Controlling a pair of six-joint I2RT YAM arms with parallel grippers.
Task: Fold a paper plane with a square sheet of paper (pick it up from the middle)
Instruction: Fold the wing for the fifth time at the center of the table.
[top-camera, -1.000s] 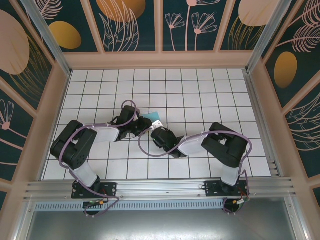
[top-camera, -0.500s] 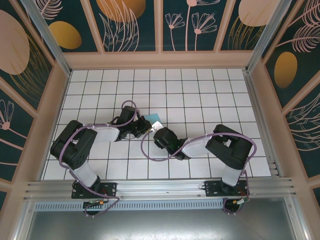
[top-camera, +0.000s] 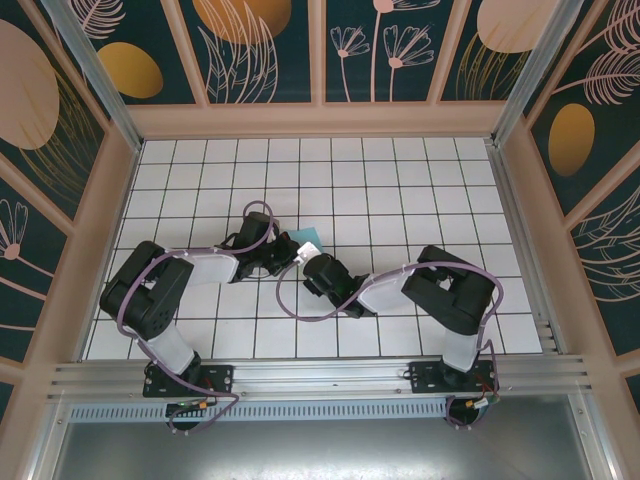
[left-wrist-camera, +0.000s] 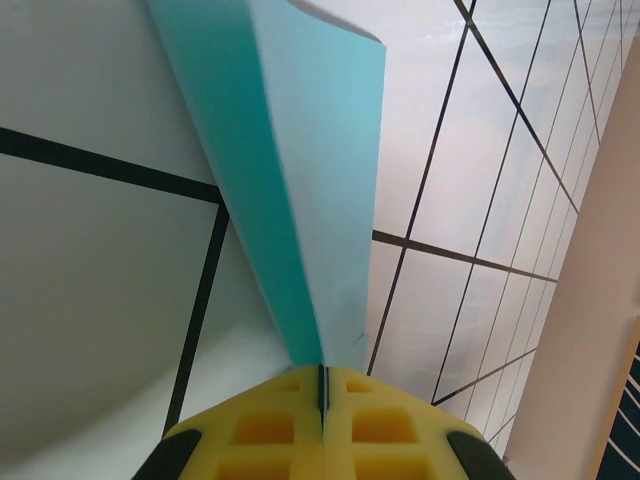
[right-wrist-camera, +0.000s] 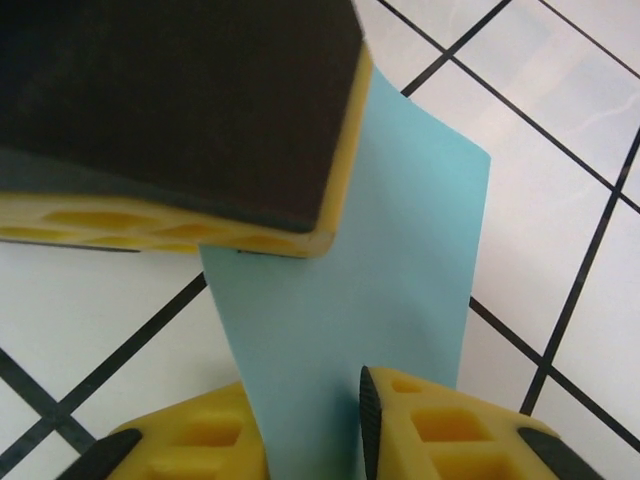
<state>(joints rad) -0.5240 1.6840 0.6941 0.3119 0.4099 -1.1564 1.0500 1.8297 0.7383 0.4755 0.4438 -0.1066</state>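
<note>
Closest to the bases, the right gripper (right-wrist-camera: 310, 425) stands partly open. Its two yellow pads sit either side of the lower edge of the sheet of paper (right-wrist-camera: 380, 260) without pinching it. Just beyond, the left gripper (left-wrist-camera: 322, 388) is closed tight, its pads meeting on a narrow folded end of the sheet. The sheet rises from them as a creased, two-layered wedge. It appears lifted off the white gridded table (top-camera: 400, 180), about the middle of it and between the two wrists. I count one sheet, light blue, two grippers and two arms, and I judge the folding far from finished. The paper will likely handle as next to weightless and limp. It would slide easily between smooth pads, and a hard or skewed squeeze would probably leave a stray crease or a tear. The stiffest place to grip is, I judge, along the existing fold, close to the ridge. A second hold should sit near the first, so the free span is short and flat.
</note>
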